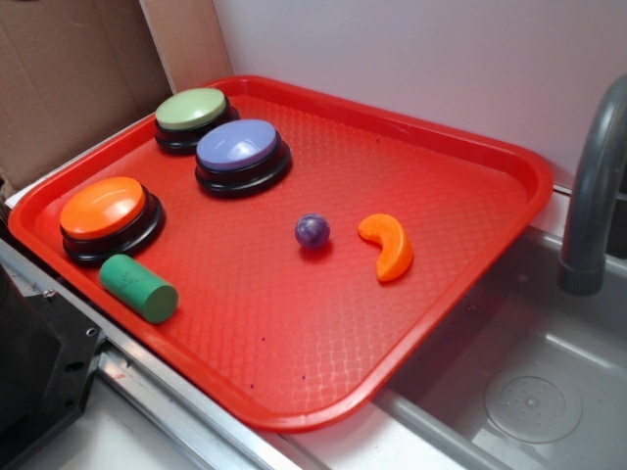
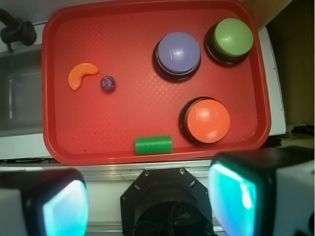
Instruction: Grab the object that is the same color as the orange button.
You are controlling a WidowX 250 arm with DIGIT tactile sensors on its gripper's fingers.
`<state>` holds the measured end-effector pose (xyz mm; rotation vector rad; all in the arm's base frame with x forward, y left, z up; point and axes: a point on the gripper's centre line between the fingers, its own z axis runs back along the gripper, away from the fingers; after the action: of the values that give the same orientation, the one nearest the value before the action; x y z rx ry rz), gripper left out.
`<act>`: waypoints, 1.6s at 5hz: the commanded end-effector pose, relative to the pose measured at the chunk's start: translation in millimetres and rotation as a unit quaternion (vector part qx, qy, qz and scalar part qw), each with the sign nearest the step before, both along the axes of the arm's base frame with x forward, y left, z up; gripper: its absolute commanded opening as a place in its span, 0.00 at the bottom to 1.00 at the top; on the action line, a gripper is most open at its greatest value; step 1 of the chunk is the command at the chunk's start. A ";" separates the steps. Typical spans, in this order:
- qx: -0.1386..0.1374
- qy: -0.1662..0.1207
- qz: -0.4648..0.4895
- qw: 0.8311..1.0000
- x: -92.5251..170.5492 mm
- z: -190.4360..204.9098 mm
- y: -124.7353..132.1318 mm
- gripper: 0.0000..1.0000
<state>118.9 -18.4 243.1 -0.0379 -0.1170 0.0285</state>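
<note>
Gripper (image 2: 147, 206) wide apart, empty, high above tray (image 2: 147, 10). Risk: catching purple ball (image 2: 108, 83) just beside orange wedge (image 2: 81, 75), upper left of wrist frame.

The red tray (image 1: 509, 162) held three buttons (image 1: 241, 155), one orange crescent (image 1: 389, 246), one purple ball (image 1: 313, 231) and one green cylinder (image 1: 138, 288).
</note>
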 end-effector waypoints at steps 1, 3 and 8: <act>0.000 0.000 0.000 1.000 0.0 0.0 0.0 1.00; -0.023 -0.013 0.074 0.997 50.7 -23.2 -29.5 1.00; -0.013 -0.024 0.350 0.936 140.0 -162.4 -117.2 1.00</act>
<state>245.9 -139.6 65.7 0.0236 -0.1389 0.7453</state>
